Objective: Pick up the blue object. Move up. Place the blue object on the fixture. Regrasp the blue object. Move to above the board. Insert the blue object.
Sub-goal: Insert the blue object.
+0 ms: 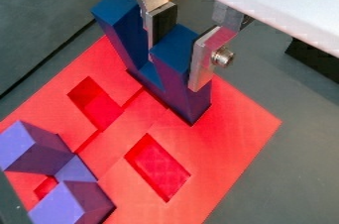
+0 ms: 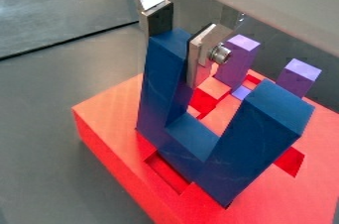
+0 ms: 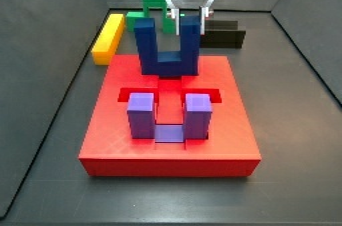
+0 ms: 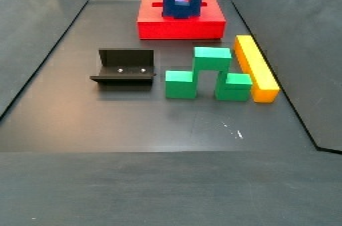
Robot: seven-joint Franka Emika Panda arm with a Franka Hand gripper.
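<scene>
Purple U-shaped block (image 3: pixel 168 116) is sitting seated in the red board (image 3: pixel 170 152) as the blue object (image 3: pixel 167 46) is standing upright at its far end.
The gripper (image 3: pixel 187 12) is hanging above the board, its silver-plated jaws clamping one smooth plastic prong; the black fixture (image 4: pixel 123 68) is resting apart on the grey surface (image 4: pixel 160 120).

Light is bright and even from overhead, with soft short shadows. The board (image 1: pixel 199 119) glows oversaturated in a wrist view. The gripper (image 1: pixel 185 32) above it looks slightly blurred.
</scene>
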